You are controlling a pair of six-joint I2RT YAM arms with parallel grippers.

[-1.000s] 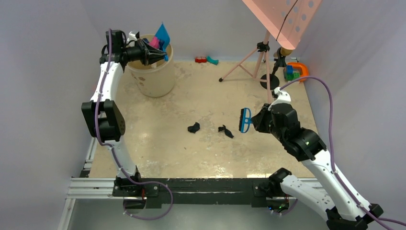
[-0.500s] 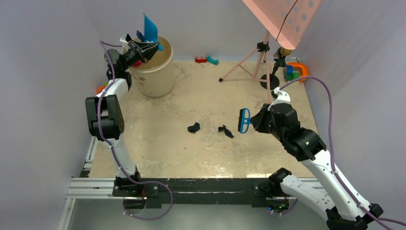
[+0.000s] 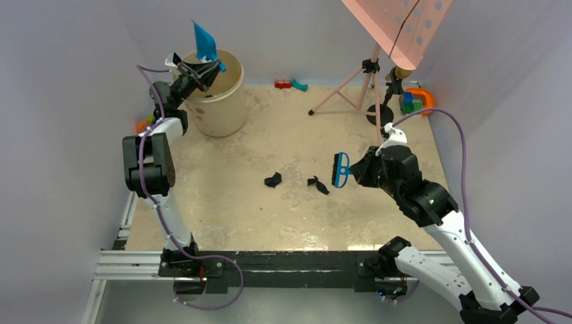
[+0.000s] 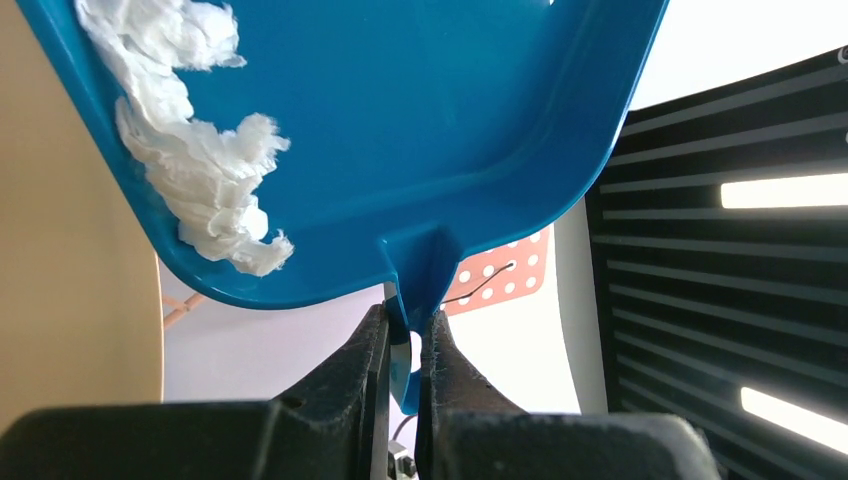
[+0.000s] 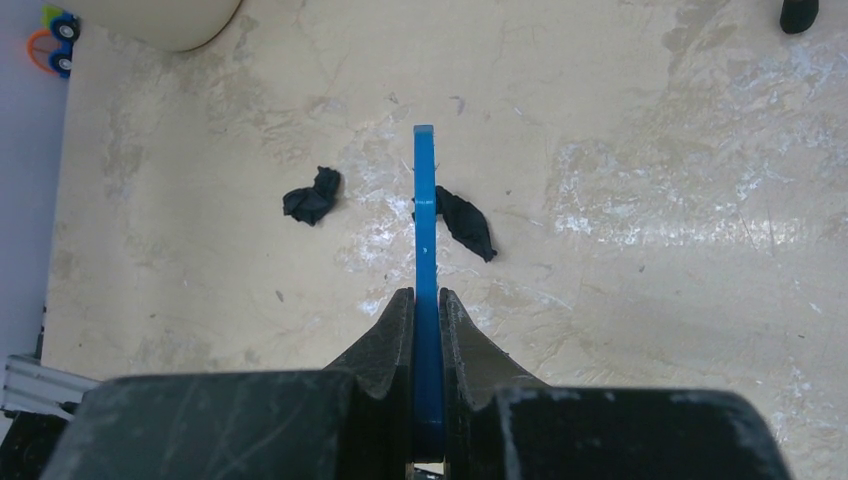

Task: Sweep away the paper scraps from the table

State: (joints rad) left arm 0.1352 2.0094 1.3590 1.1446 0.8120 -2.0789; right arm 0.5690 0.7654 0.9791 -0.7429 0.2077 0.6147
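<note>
My left gripper point(image 3: 202, 70) is shut on the handle of the blue dustpan point(image 3: 203, 42), held tipped up over the beige bucket point(image 3: 217, 101) at the back left. In the left wrist view the gripper point(image 4: 412, 340) grips the dustpan point(image 4: 420, 140), and white paper scraps point(image 4: 205, 175) cling inside it. My right gripper point(image 3: 357, 169) is shut on the blue hand brush point(image 3: 343, 169) above the table point(image 3: 222, 209). Two black paper scraps point(image 3: 273, 179) point(image 3: 318, 184) lie mid-table, left of the brush. The right wrist view shows the gripper point(image 5: 427, 310), the brush point(image 5: 424, 210) and both scraps point(image 5: 312, 196) point(image 5: 466, 222).
A pink tripod stand point(image 3: 357, 81) with a pink perforated board point(image 3: 401, 27) stands at the back right. Small toys lie at the back wall point(image 3: 291, 84) and back right corner point(image 3: 415, 100). A grey rail frame point(image 3: 128, 263) edges the table's near side.
My left arm has pulled back and tipped the dustpan upright above the bucket's rim; the pink scraps seen on it are gone from view. The right arm and brush shifted slightly left.
</note>
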